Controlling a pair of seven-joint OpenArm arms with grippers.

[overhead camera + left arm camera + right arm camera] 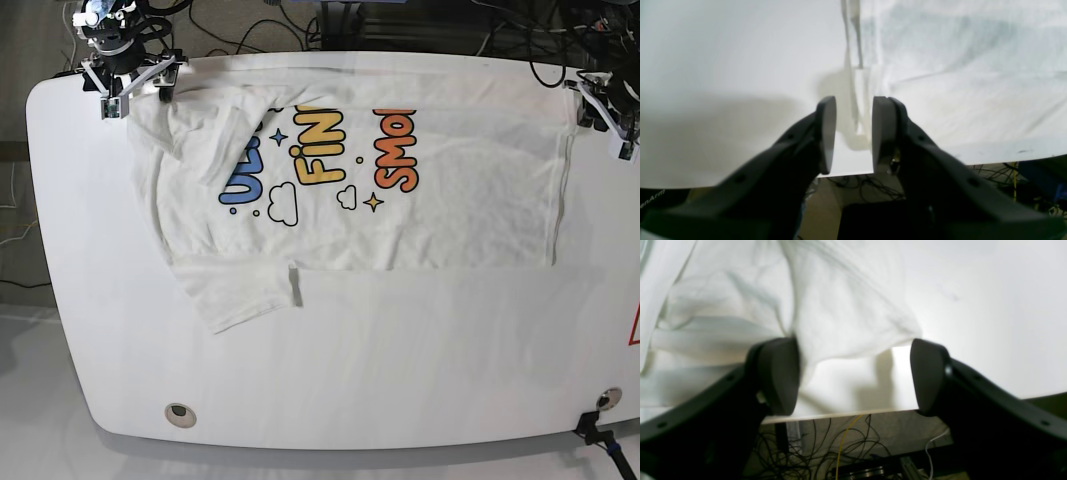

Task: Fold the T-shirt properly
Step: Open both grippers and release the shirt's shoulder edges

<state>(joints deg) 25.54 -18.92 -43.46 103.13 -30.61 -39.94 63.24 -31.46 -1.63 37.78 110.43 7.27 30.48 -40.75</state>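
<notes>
T-shirt (450,190) half-folded, white table (350,370)

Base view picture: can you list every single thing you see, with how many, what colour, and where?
White cotton T-shirt with blue, yellow and orange letters: one, white, spread across the far half of the table, partly folded.
White rounded table: one, white, under the shirt.
Small round grey holes: two, near the table's front corners.
Dark tangled cables: several, on the floor beyond the table.
Left gripper: one, black, at the shirt's edge, jaws partly apart.
Right gripper: one, black, jaws wide around a shirt corner.
</notes>
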